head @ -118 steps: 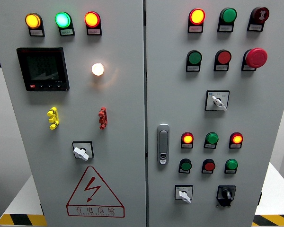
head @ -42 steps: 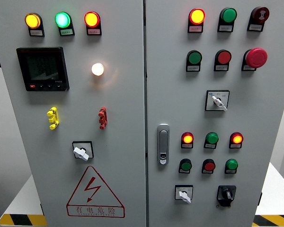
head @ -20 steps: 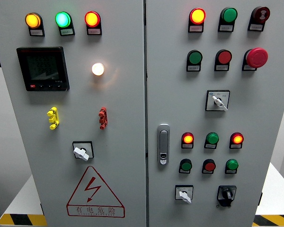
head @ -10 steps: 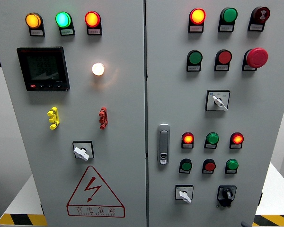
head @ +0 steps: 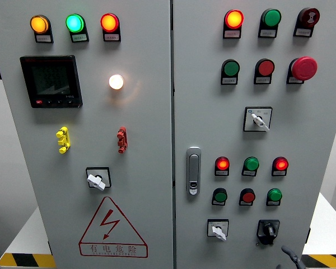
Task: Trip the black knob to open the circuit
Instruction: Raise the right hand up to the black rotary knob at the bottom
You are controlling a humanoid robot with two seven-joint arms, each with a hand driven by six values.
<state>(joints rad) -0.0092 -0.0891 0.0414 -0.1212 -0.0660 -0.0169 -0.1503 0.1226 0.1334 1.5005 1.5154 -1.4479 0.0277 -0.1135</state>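
While the black knob sits near the cabinet's lower right corner, a hand edges in below it — grip unreadable — and could bump the neighbouring white selector.

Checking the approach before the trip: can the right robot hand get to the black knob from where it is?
Probably yes. The right robot hand is just entering at the bottom edge, right below the black knob, and nothing sits between them on the cabinet door.
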